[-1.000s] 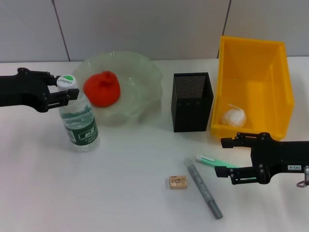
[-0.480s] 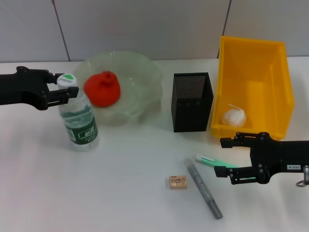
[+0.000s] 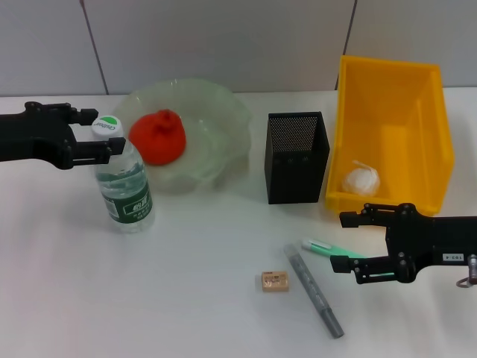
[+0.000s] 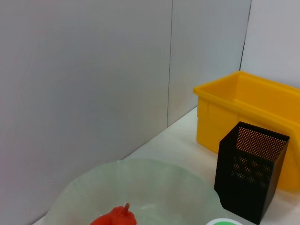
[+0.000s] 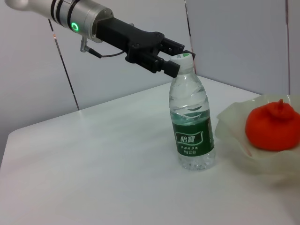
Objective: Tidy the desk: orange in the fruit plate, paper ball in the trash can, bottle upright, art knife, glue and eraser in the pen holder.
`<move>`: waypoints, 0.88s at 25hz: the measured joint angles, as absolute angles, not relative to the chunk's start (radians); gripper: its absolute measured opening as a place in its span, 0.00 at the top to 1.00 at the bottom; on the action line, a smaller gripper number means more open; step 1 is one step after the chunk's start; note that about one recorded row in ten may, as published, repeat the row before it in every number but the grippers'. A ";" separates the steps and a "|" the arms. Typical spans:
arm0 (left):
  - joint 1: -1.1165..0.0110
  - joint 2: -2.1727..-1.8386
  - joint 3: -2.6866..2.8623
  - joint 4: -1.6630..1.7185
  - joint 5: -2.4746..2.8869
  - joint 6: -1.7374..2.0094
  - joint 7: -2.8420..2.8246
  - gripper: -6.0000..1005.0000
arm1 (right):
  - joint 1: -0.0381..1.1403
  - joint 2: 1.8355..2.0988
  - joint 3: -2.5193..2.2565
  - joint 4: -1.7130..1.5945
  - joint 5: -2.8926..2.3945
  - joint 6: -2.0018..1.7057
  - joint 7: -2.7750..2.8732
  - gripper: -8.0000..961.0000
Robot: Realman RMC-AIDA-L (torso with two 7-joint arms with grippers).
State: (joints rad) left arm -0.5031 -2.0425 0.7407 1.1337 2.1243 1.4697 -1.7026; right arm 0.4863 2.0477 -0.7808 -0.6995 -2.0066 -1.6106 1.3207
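Since 1 s ago, left gripper [image 3: 104, 133] let go of cap & spread; bottle [image 3: 124, 181] stands upright, cap up, at fruit plate's [image 3: 223, 119] 8 o'clock. Right gripper [image 3: 344, 242] parked, spread, by art knife [image 3: 313, 290].

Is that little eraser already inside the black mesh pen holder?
No, the eraser lies on the white table in front of the pen holder, beside a grey pen-like stick.

White desk [image 3: 194, 298] — grey panelled wall [image 3: 223, 41] behind it — nothing more.
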 joint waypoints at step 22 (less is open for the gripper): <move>-0.506 -2.002 0.769 0.797 1.721 1.876 -1.599 0.19 | 0.506 2.052 -0.781 -0.699 -2.001 -1.611 1.329 0.14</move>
State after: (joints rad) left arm -0.5063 -2.0017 0.7685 0.7975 1.7212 1.8760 -1.5991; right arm 0.5062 2.0516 -0.7808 -0.6991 -2.0008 -1.6107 1.3290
